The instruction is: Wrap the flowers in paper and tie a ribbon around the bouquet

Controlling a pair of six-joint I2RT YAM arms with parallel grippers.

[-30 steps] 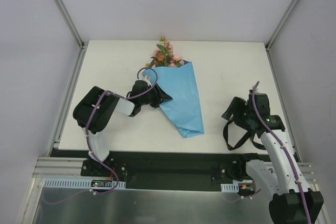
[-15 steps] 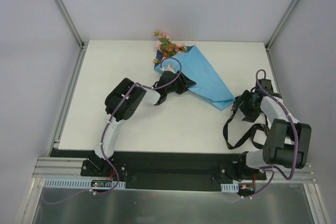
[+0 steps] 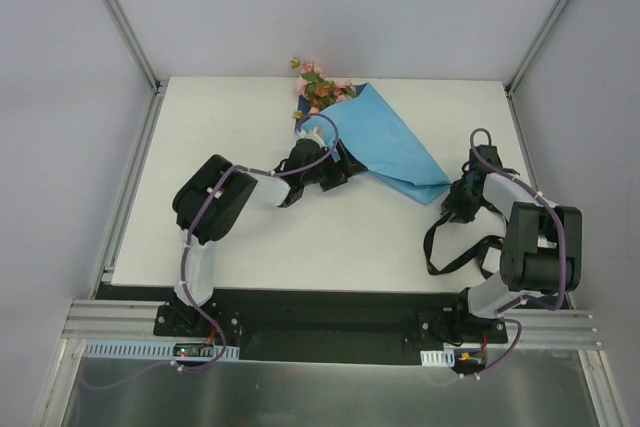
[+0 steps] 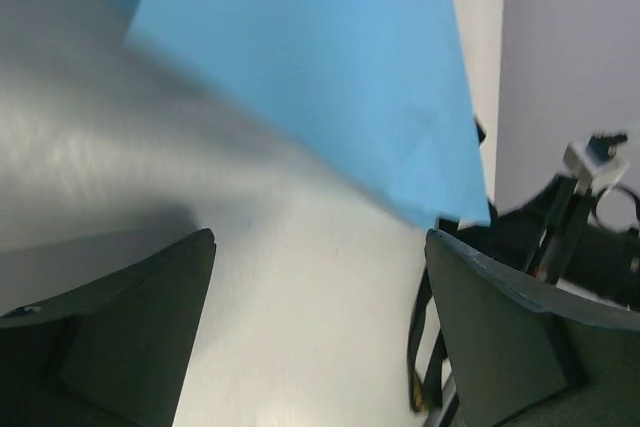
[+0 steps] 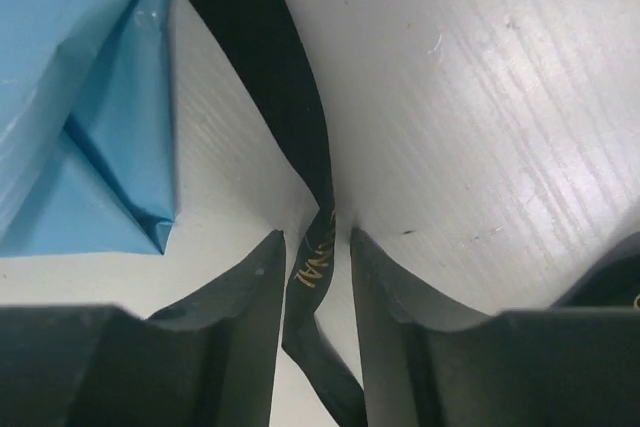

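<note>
The bouquet (image 3: 390, 152) lies on the white table, a light blue paper (image 4: 320, 67) cone with its tip pointing right. The pink and orange flowers (image 3: 320, 92) stick out at its far left end. My left gripper (image 3: 338, 160) sits at the cone's near left edge. In the left wrist view it (image 4: 318, 247) is open with only bare table between its fingers. The black ribbon (image 3: 445, 247) lies looped by the cone's tip. My right gripper (image 3: 460, 205) is down over it, and the ribbon (image 5: 280, 97) runs between its narrowed jaws (image 5: 315, 237), with a gap left on the right side.
The folded paper tip (image 5: 80, 97) lies just left of the right fingers. The ribbon (image 4: 418, 362) and the right arm (image 4: 590, 237) show at the right of the left wrist view. Metal frame posts stand at the table's back corners.
The bouquet swung from pointing toward me to pointing right. My left gripper then opened, let go of the paper and drew back. My right gripper came down and narrowed around the ribbon.
</note>
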